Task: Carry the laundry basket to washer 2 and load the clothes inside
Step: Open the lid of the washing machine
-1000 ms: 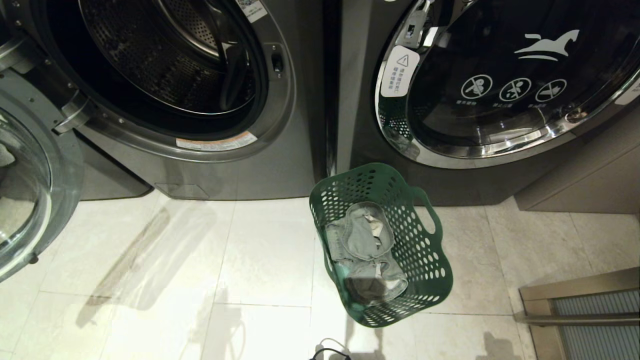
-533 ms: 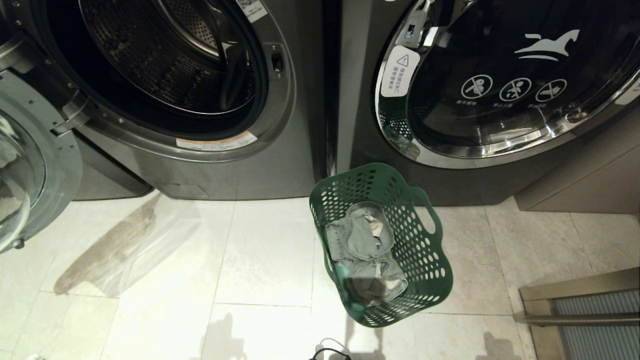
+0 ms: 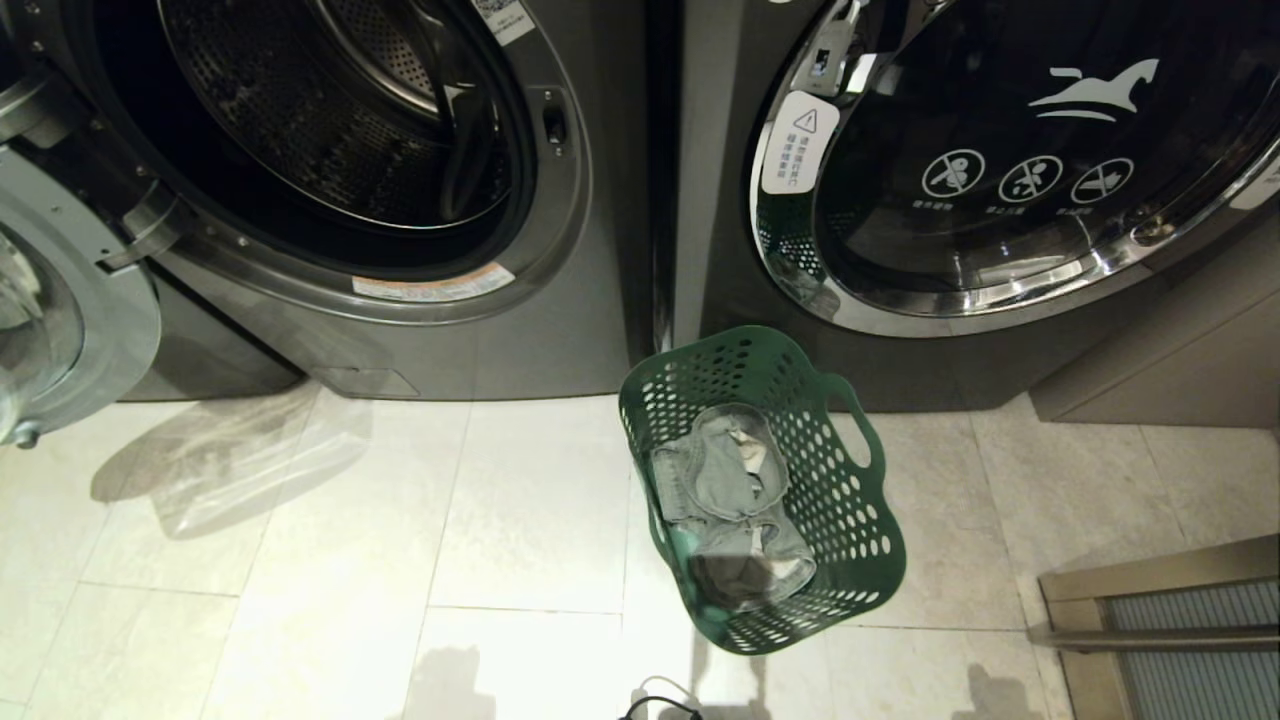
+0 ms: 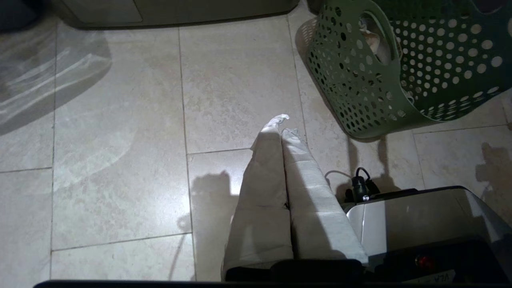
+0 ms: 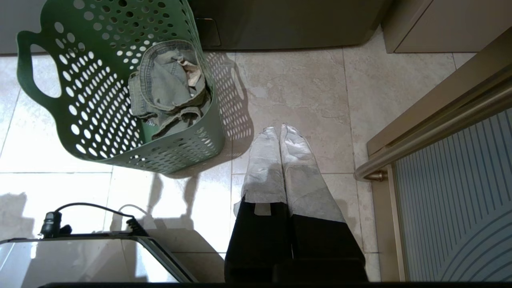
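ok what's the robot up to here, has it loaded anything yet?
Nothing is loaded yet. The green laundry basket stands on the floor tiles between the two washers, with grey clothes inside. The left washer has its door swung open and its drum looks empty; the right washer is closed. Both grippers are shut and hold nothing: the left gripper hangs over bare floor beside the basket, the right gripper on its other side.

White leaping-horse logo (image 3: 1093, 88) and three crossed-out circle signs (image 3: 1028, 177) on closed washer door (image 3: 1000, 150). Warning-triangle sticker (image 3: 797, 141) at its rim, print unreadable. Label strip (image 3: 432, 286) beneath open drum, illegible.
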Motion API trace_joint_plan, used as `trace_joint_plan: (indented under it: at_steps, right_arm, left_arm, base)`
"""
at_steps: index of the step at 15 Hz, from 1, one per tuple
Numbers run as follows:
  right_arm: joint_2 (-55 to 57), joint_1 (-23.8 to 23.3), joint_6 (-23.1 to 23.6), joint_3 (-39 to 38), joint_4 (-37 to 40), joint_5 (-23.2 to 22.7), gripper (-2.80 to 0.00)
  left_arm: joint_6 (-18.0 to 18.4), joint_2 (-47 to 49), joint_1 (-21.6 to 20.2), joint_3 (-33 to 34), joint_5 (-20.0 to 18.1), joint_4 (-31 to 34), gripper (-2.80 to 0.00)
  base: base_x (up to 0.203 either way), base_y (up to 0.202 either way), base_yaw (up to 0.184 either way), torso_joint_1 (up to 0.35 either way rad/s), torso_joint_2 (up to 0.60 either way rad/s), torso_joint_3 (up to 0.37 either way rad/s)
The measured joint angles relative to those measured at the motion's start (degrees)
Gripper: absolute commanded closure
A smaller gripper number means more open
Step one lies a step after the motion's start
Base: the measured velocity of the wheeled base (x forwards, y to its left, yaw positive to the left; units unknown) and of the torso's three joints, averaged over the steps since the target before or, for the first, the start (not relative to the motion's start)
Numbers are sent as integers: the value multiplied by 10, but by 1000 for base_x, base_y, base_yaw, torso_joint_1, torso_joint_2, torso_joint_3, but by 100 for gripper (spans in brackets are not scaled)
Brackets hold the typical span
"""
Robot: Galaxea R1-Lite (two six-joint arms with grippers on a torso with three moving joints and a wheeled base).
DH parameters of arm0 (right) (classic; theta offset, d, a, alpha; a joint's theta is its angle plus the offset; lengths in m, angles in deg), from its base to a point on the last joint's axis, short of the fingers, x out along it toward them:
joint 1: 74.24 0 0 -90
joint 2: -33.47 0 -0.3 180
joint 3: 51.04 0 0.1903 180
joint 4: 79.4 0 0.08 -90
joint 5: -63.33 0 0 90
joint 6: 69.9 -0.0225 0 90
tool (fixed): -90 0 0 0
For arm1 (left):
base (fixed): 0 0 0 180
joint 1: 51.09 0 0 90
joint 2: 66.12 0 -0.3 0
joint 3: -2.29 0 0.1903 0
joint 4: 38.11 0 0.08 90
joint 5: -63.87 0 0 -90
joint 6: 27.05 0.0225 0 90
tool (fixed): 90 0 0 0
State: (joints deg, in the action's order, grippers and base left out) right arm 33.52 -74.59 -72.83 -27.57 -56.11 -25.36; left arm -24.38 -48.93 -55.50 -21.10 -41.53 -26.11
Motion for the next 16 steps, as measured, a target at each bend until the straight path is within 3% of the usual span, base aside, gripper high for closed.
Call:
trace_joint_plan:
  at_steps: [2,4,6,10,16]
  right_arm:
    - [0,0,0,0,0,0,0]
    - [0,0,0,0,0,0,0]
    - [0,0,0,0,0,0,0]
    - [0,0,0,0,0,0,0]
    - [0,0,0,0,0,0,0]
  left_arm:
    - [2,-8,39,0,7,-1,0]
    - [1,-48,50,0,10,18,0]
    - [-8,-106,52,-1,28,31,0]
    - [-10,-159,49,-1,122,75,0]
    - [-10,-171,49,0,144,84,0]
  base:
    - [0,0,0,0,0,0]
    - [0,0,0,0,0,0]
    - [0,0,0,0,0,0]
    - [0,0,0,0,0,0]
    - [0,0,0,0,0,0]
